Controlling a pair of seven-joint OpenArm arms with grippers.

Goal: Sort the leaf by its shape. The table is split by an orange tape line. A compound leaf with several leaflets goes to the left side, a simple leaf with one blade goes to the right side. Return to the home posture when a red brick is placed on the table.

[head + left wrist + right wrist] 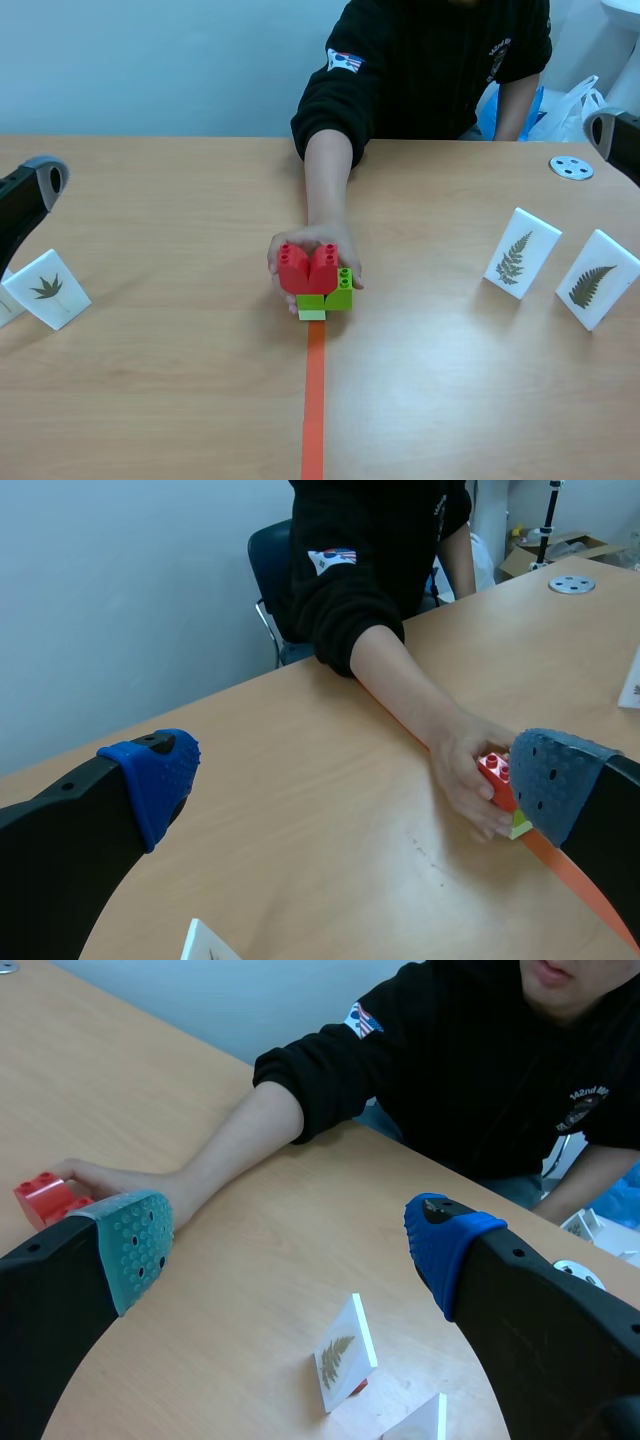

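One leaf card (46, 288) stands left, two fern cards (522, 253) right of the tape line (314, 420), and with the red brick (305, 268) on the surface (180, 400), the spread left pincer (357, 778) and right pincer (290, 1245) probably just go home.

Bright, even light leaves soft shadows and faint sheen on the table (330, 820).

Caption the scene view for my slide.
Hand holding red brick at the tape line; one leaf card left, two more right.

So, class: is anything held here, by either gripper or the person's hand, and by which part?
Both the left gripper and right gripper are open, holding nothing. The person's hand clasps the red brick from behind, around its sides.
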